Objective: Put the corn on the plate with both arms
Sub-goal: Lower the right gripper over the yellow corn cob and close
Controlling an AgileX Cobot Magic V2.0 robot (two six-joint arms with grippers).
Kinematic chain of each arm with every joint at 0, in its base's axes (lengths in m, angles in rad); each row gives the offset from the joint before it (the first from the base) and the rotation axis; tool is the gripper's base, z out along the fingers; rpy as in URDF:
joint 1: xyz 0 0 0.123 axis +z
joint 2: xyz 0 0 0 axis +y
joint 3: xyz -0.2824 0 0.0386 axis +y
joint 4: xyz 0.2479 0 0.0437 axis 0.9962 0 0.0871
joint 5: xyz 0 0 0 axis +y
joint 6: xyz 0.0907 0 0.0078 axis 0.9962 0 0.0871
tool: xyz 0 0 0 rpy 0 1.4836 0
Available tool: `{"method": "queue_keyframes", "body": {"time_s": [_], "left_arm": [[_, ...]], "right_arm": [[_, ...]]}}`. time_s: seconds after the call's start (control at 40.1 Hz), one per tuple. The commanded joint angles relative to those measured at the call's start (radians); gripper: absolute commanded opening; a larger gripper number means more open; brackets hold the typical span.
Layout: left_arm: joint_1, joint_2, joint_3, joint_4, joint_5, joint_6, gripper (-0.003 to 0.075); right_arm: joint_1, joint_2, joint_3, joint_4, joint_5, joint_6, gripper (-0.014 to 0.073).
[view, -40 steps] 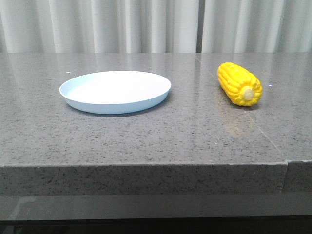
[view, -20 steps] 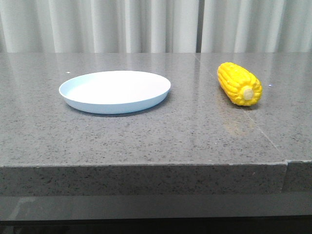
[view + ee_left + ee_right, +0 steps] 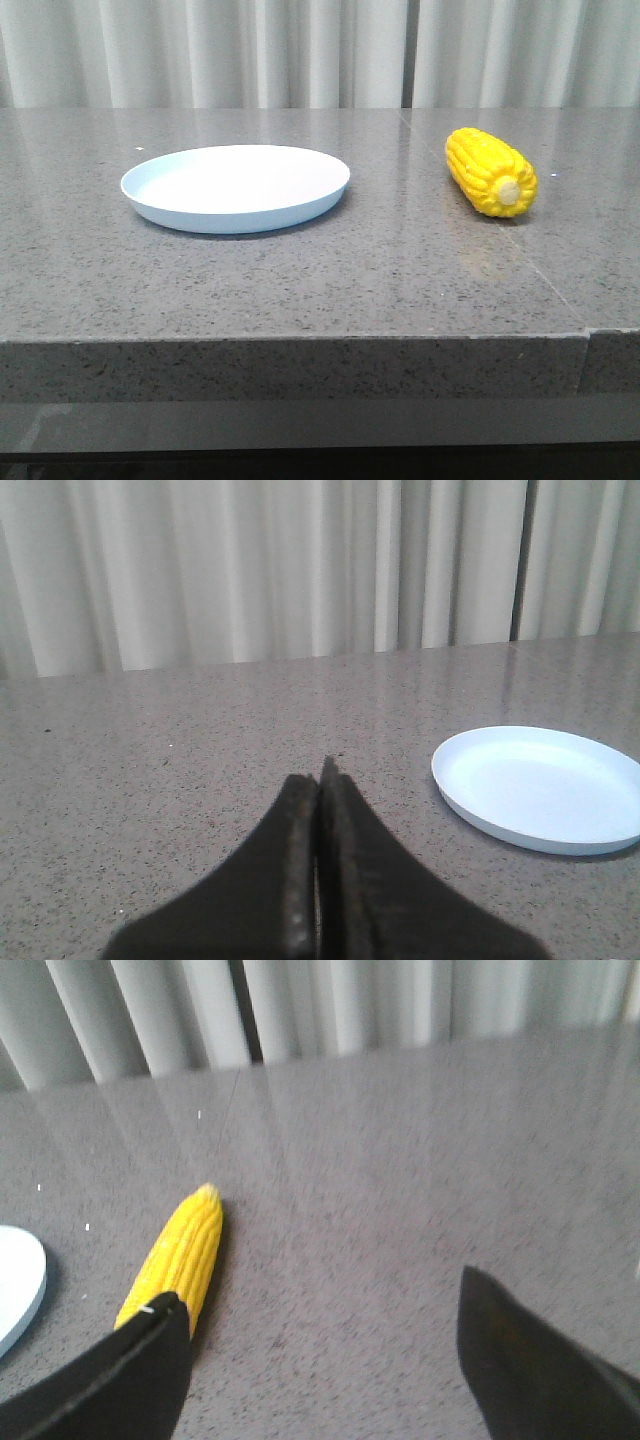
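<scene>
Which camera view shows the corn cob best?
The front view: the whole corn cob lies unobstructed on the table. The right wrist view shows it blurred, its near end behind a finger. The left wrist view does not show it.

Barely anything is changing out front: the plate is sitting just where it was a second ago.

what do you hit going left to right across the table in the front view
plate → bare stretch of grey table → corn
</scene>
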Motion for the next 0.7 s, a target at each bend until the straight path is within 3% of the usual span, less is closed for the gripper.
{"method": "queue_keyframes", "body": {"time_s": [0.0,0.299,0.673], "left_arm": [[0.000,0.012,-0.024,0.003,-0.078,-0.010,-0.0020],[0.000,0.012,-0.024,0.003,-0.078,-0.010,-0.0020],[0.000,0.012,-0.024,0.003,-0.078,-0.010,-0.0020]], "right_arm": [[-0.002,0.129,-0.078,0.060,-0.061,0.002,0.0582],[0.091,0.498,-0.299,0.078,0.038,0.001,0.0582],[0.222,0.929,-0.581,0.212,0.177,0.001,0.0582]]}}
